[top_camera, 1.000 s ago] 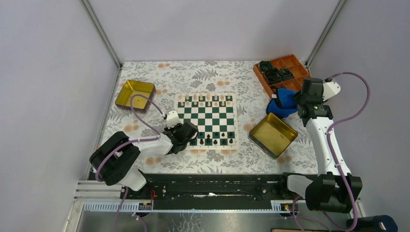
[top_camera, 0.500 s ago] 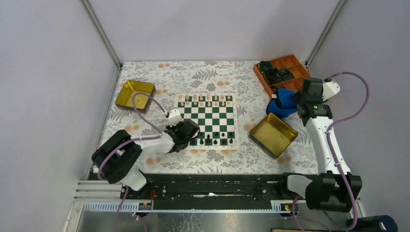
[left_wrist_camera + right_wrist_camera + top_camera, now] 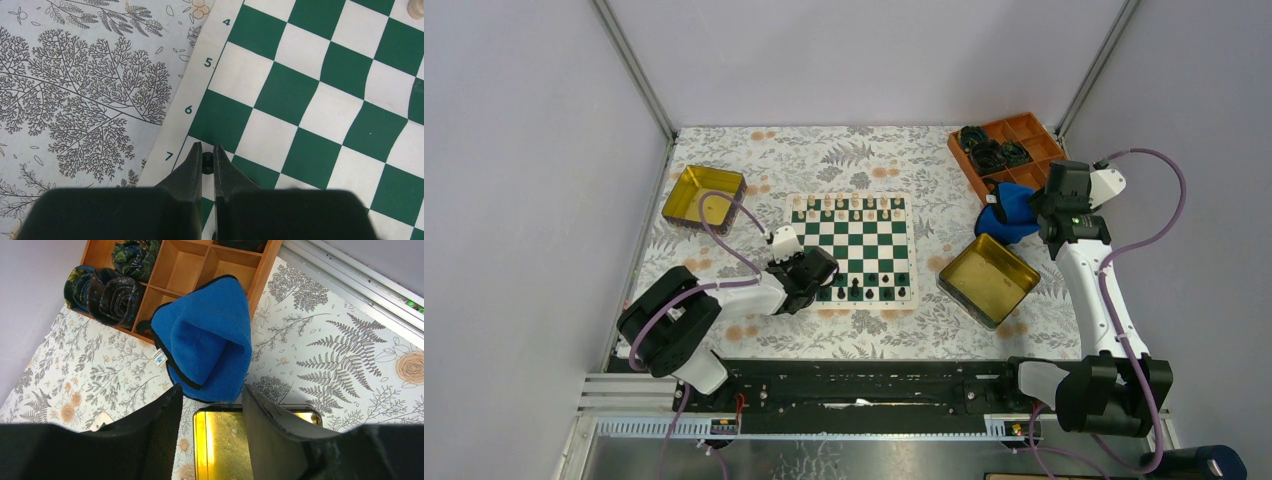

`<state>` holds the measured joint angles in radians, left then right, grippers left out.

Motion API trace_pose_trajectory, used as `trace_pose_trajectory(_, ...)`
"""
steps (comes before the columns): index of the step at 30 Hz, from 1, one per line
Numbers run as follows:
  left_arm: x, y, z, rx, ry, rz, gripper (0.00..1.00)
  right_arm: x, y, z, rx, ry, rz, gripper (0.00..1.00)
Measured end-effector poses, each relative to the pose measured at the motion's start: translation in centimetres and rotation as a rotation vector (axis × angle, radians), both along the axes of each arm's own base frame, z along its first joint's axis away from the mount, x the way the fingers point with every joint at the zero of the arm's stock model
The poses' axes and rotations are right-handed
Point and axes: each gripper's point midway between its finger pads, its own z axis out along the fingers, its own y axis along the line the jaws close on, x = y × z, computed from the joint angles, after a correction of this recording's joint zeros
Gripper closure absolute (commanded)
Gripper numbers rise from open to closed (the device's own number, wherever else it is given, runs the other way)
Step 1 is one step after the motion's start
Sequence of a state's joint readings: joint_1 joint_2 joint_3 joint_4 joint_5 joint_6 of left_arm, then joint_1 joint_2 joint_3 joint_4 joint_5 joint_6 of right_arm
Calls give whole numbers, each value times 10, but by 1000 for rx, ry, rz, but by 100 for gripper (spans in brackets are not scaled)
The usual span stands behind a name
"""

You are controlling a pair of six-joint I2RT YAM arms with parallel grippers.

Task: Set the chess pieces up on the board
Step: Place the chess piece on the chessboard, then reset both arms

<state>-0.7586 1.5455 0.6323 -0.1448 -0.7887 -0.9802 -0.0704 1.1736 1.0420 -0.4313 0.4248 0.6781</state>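
The green-and-white board [image 3: 854,248] lies mid-table. Cream chess pieces [image 3: 844,205] line its far rows, and a few black ones [image 3: 856,289] stand along the near edge. My left gripper [image 3: 821,279] is low over the board's near-left corner. In the left wrist view the left gripper [image 3: 207,146] is shut on a small black chess piece [image 3: 208,164] over the white square beside the 7 mark. A cream piece [image 3: 415,7] shows at the top right. My right gripper [image 3: 212,390] hangs open and empty above the blue cloth [image 3: 207,335], far from the board.
A gold tin [image 3: 989,279] sits right of the board and another gold tin [image 3: 704,195] at the far left. A wooden compartment tray [image 3: 1014,150] at the far right holds dark rolled rings [image 3: 107,290]. The blue cloth [image 3: 1007,215] lies against it.
The left arm's elbow has shifted slightly right while its gripper stays at the board's near-left corner. The right arm has not moved.
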Motion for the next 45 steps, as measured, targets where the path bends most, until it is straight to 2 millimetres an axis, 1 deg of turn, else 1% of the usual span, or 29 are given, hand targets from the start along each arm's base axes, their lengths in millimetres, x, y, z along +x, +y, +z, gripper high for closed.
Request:
trace_pose_trajectory(4,0,0,0,-7,-1,8,92,0,0,0,0,1,1,46)
trace_pose_trajectory(6,-1,-1,0,-8,-1,7,88,0,0,0,0,1,1,46)
trace_pose_trajectory(10,-2,-1,0,-10,-1,13,76,0,0,0,0,1,1,45)
trace_pose_trajectory(12,-3,-1,-1,-12,0,17,69,0,0,0,0,1,1,45)
trace_pose_trajectory(15,-5,0,-2,-7,8,19,63,0,0,0,0,1,1,46)
trace_pose_trajectory(19,-7,1,-3,-3,15,20,61,0,1,0,0,1,2,45)
trace_pose_trajectory(29,-7,1,-1,4,19,20,61,0,2,0,1,1,6,45)
trace_pose_trajectory(32,-3,-1,6,-2,7,19,61,0,2,0,1,1,6,45)
trace_pose_trajectory(41,13,-12,39,-23,-63,10,60,0,2,0,0,2,7,45)
trace_pose_trajectory(45,17,-12,59,-27,-93,9,52,0,3,0,-3,5,14,45)
